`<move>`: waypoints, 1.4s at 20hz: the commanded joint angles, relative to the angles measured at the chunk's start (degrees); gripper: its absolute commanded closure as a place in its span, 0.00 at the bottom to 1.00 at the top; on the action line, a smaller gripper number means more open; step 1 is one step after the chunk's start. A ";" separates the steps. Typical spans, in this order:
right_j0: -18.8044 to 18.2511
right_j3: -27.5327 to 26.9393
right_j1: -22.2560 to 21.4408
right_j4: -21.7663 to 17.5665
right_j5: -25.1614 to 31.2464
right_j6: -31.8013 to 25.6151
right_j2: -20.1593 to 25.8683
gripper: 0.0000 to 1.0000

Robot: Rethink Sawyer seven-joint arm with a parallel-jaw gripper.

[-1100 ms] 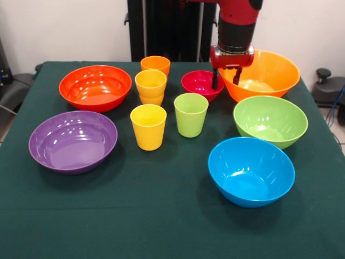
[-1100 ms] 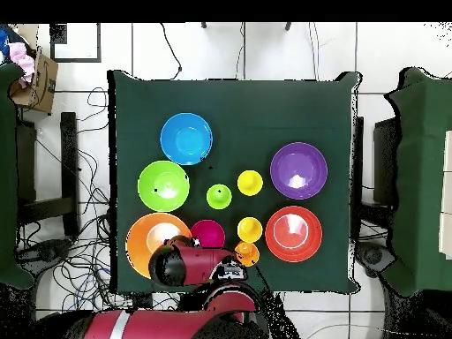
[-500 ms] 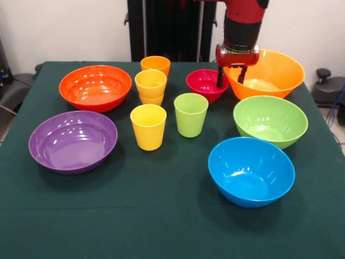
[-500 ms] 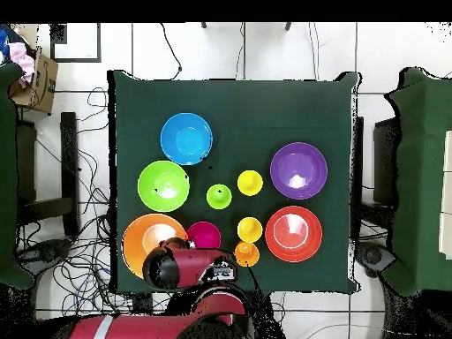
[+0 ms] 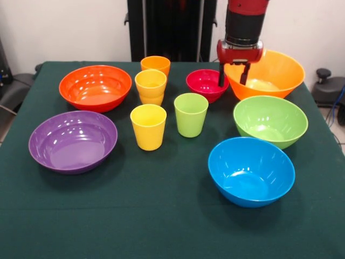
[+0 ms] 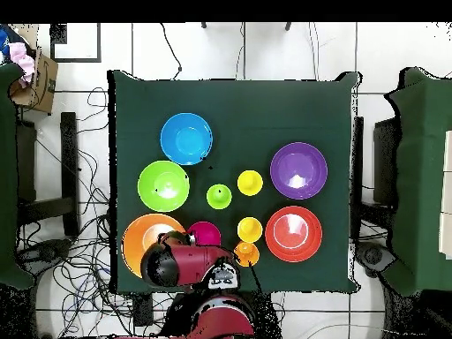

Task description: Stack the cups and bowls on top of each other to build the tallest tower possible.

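Green cloth covered the table (image 5: 161, 226), and every piece stood on it singly except one pair.

Bowls, front view:
- red-orange bowl (image 5: 95, 87), far left.
- purple bowl (image 5: 73, 141), near left, just in front of the red-orange one.
- small magenta bowl (image 5: 205, 83), far centre.
- large orange bowl (image 5: 264, 74), far right, its rim close beside the magenta bowl.
- lime green bowl (image 5: 270, 121), just in front of the large orange one.
- blue bowl (image 5: 251, 170), nearest on the right.

Cups, front view:
- orange cup (image 5: 156, 65), far centre.
- stacked yellow cup (image 5: 151, 86), nested in another cup of like colour, the only start of a tower.
- single yellow cup (image 5: 148, 126), in front of the stacked pair.
- lime green cup (image 5: 191, 114), beside the single yellow cup, in front of the magenta bowl.

Gripper (image 5: 233, 80): two dark fingers hung apart, straddling the left rim of the large orange bowl where it neared the magenta bowl. Whether they pressed the rim could not be told. In the overhead view the arm's head (image 6: 172, 262) hid part of that bowl.
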 commanded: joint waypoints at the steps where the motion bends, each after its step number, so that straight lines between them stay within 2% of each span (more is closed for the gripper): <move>1: -2.53 -0.82 -3.19 -0.42 4.17 7.30 4.63 0.00; 6: -3.19 1.07 -5.02 -1.14 4.96 6.91 4.34 0.00; 9: -2.35 3.49 -6.46 -1.38 5.44 7.23 3.21 0.00; 11: -1.35 4.22 -5.83 -1.22 3.95 8.12 2.70 0.00; 18: 1.55 3.64 -2.20 0.91 -0.37 11.11 2.96 0.00; 23: 4.38 5.30 -3.57 3.08 1.98 12.94 2.48 0.00; 28: 6.31 8.95 -4.17 4.96 0.18 17.10 2.84 0.00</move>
